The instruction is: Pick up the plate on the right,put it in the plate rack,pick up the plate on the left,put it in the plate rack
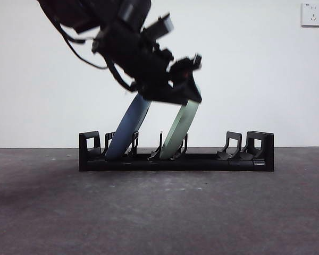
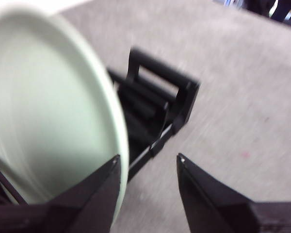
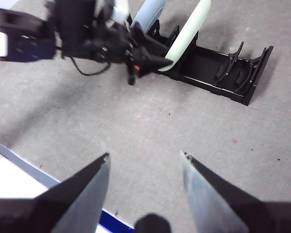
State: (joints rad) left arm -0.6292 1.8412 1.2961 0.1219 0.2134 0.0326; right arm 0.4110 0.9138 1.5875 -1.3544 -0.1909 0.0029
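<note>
**Two plates standing in the rack, left gripper at the green one's rim**

Hard to make out in the blurred left wrist view: only part of the pale green plate (image 2: 48, 111) and one blocky end of the plate rack (image 2: 160, 111). Top edges of both plates hidden behind the dark arm in the front view. Long, low and black, the plate rack (image 1: 244, 159), resting on the grey table (image 1: 159, 212), curved prongs upright, blocky ends. Blue plate (image 1: 126, 130) leaning in a slot near one end, pale green plate leaning in the next slots, apart. Left gripper (image 2: 148, 165) spread open, one jaw just beside the green rim; touching or not, cannot tell. Right gripper (image 3: 145, 160) half open, empty, well apart from the rack, above bare table.
</note>
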